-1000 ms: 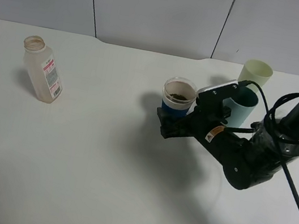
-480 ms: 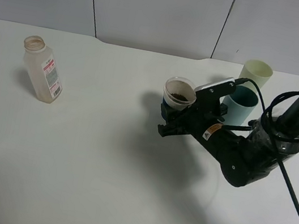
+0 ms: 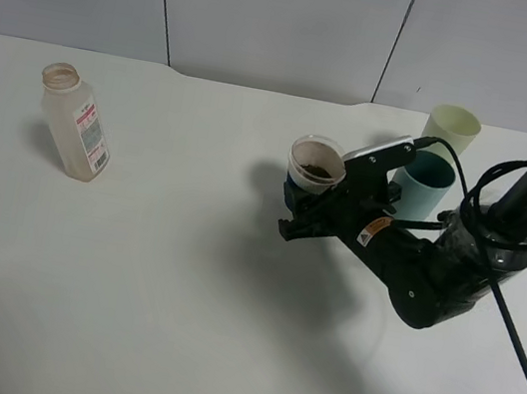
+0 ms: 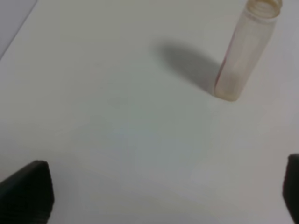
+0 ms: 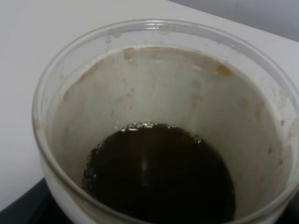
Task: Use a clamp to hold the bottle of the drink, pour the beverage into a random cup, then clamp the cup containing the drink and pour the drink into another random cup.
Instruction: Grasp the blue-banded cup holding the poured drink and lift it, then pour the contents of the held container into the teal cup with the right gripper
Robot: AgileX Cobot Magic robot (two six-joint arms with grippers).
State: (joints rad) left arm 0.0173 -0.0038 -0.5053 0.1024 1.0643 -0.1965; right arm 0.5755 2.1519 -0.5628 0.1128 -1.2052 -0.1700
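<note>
The right clamp (image 3: 299,213) is holding the cup (image 3: 316,160), so the second pour can begin; the left clamp (image 4: 159,193) is open.

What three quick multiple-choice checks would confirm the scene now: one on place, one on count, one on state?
1. Where is the bottle? A alone at far left B among the cups C at front edge
2. How many cups show? A two B three C four
3. The right claw is: A open, empty B shut on the blue-banded cup C shut on the bottle
Answers: 1A, it stands apart from everything; 2B, blue-banded, teal cup, pale cup; 3B, its jaws clamp that cup low down.
</note>
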